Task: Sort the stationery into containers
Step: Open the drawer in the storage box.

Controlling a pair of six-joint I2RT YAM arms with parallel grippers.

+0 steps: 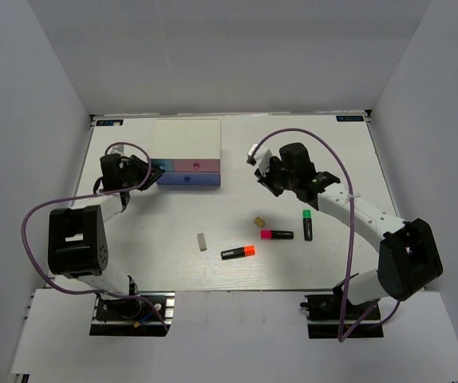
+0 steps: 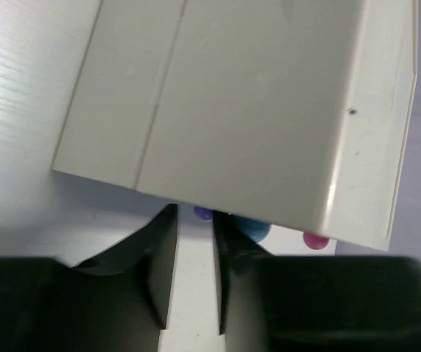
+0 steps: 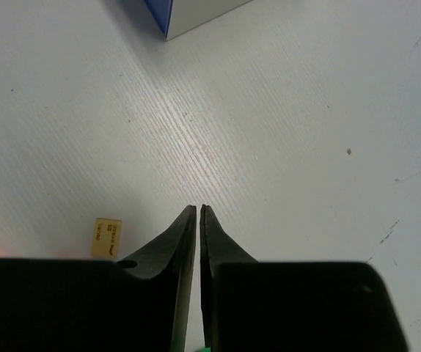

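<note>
The cream-topped drawer box [image 1: 185, 142] stands at the back, with light-blue [image 1: 162, 166], pink [image 1: 198, 165] and darker blue [image 1: 187, 181] fronts. My left gripper [image 1: 149, 167] is at the light-blue front. In the left wrist view it [image 2: 194, 216] is narrowly open and empty, and the light-blue knob [image 2: 256, 229] lies just right of the right finger. My right gripper [image 1: 262, 177] is shut and empty above the table. The orange [image 1: 238, 252], pink [image 1: 277, 234] and green [image 1: 307, 224] highlighters, the grey-white eraser [image 1: 202, 242] and the tan block [image 1: 258, 221] lie on the table. The pinkish-white piece is out of view.
The left wrist view shows the box's cream top [image 2: 247, 110] and the pink knob [image 2: 315, 240]. The right wrist view shows my gripper [image 3: 198, 209], the tan block [image 3: 108, 237] and the box corner [image 3: 188, 11]. White walls enclose the table.
</note>
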